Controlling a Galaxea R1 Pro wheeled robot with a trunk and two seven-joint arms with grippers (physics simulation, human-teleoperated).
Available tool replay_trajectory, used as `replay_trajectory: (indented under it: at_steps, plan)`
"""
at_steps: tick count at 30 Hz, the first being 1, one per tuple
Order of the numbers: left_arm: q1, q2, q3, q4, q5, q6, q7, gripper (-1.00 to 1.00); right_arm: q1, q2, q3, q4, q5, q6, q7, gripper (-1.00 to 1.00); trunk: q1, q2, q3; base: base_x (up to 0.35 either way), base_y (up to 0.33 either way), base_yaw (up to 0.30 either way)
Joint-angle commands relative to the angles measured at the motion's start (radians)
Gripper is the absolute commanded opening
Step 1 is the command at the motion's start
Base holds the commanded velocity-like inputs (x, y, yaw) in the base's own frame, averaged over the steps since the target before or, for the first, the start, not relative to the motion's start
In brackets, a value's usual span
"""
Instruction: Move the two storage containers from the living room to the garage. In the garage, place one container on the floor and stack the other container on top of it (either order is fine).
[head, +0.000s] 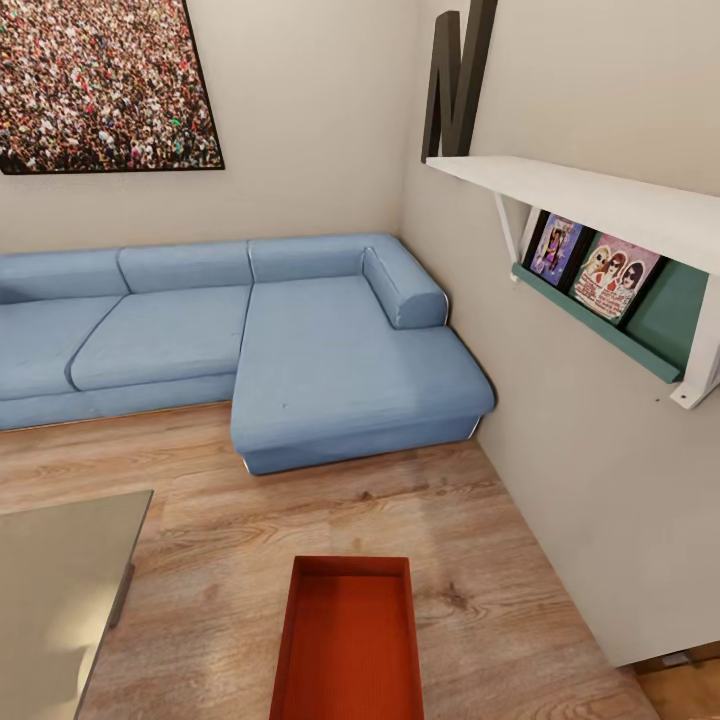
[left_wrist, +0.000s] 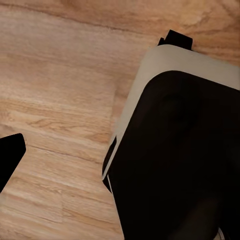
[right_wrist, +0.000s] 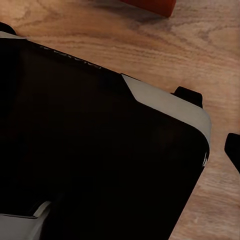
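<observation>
You see light wood-plank flooring beneath the camera. The robot's black base with its pale grey rim stands on it. One black gripper fingertip projects over the planks, apart from the base.

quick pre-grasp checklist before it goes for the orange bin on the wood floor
1. Bin located: ok. One storage container lies on the wood floor, straight ahead of the robot.
2. Bin empty and upright: ok. It sits open side up with nothing inside.
3. Room around the bin: ok. It lies apart from the blue sofa and the low table.
4. Second container located: not ok, only one is seen.
5. Grippers ready: cannot tell. The wrist views show mostly the robot's dark base over floor, with dark tips at the edges.
6. In the garage yet: not ok, this is the living room.
</observation>
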Motion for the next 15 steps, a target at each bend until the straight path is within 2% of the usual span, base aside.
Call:
replay_trajectory:
  at_steps: [1,15]
  plan:
    - [-0.001,0.001,0.003,0.001,0.002,0.002,0.002,1.0,-0.002,0.0,0.007,0.004,0.001,-0.008,0.0,1.0,0.0,-0.001,-0.001,0.0,0.0,0.0]
    - [-0.001,-0.005,0.006,-0.003,0.006,0.007,0.0,1.0,-0.001,-0.002,0.005,0.003,0.002,-0.006,0.001,1.0,0.0,-0.001,-0.001,0.0,0.0,0.0]
